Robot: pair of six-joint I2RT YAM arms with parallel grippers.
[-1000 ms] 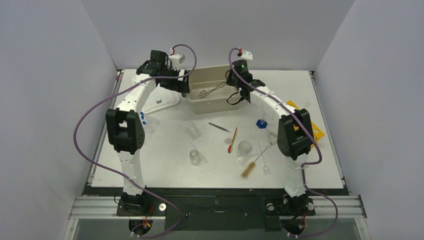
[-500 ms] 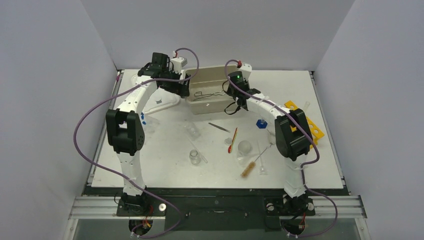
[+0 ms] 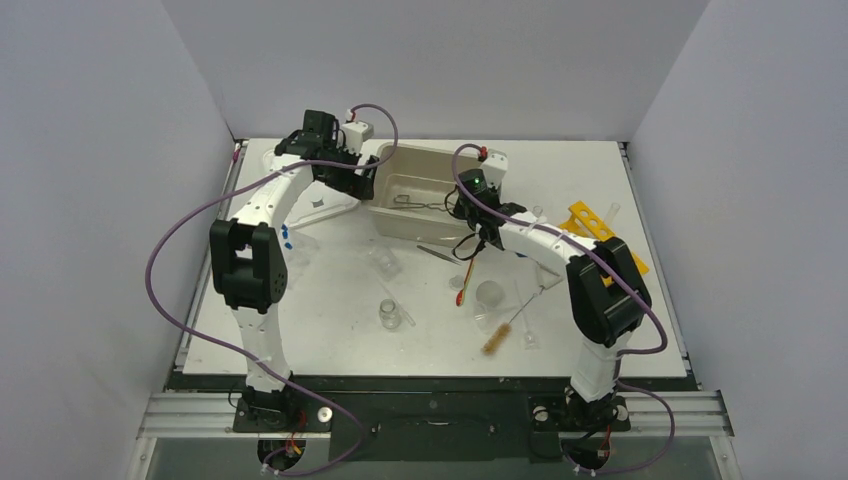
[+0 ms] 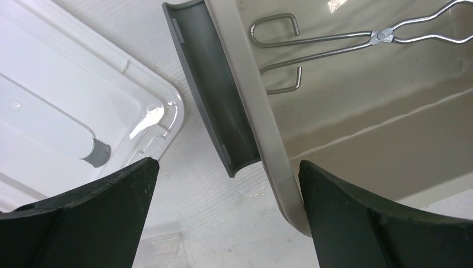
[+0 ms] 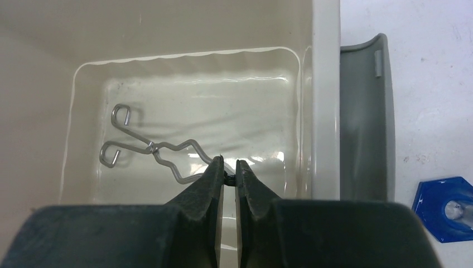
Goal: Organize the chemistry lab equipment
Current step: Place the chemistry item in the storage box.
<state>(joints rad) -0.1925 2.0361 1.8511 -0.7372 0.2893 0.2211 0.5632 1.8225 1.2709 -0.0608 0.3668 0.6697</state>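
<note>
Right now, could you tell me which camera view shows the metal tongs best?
The right wrist view: the tongs show almost whole in the tub. Left wrist crops their handle end; top view shows them tiny.

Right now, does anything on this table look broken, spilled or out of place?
Nothing looks broken or spilled, just untidy: the wire brush, spatula and tweezers lie scattered at odd angles, while only the tongs are in the beige tub, pinched by the right gripper. Its white lid lies beside it.
</note>
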